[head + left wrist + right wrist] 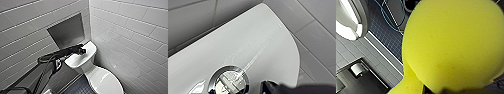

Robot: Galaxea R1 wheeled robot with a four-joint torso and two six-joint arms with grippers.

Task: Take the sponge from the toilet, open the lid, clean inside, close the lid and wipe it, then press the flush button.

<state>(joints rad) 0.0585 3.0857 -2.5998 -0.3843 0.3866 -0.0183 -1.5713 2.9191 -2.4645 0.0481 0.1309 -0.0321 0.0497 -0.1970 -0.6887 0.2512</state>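
Note:
The white toilet point(96, 75) stands in the corner with its lid point(106, 81) down. My left arm comes in from the left and reaches over the tank top point(80, 58). The left gripper point(83, 51) is shut just above it. In the left wrist view the round chrome flush button point(229, 82) sits in the tank top, with the gripper's dark tip point(274, 88) close beside it. The bright yellow-green sponge point(451, 45) looms large in the right wrist view, held in my right gripper. Part of the toilet point(348, 20) lies beyond it.
White tiled walls close in behind and to the right of the toilet. A grey recessed niche point(67, 31) sits in the wall above the tank. Dark floor tiles point(77, 88) lie left of the bowl. A toilet-paper roll point(356, 70) and a blue cable point(389, 22) appear in the right wrist view.

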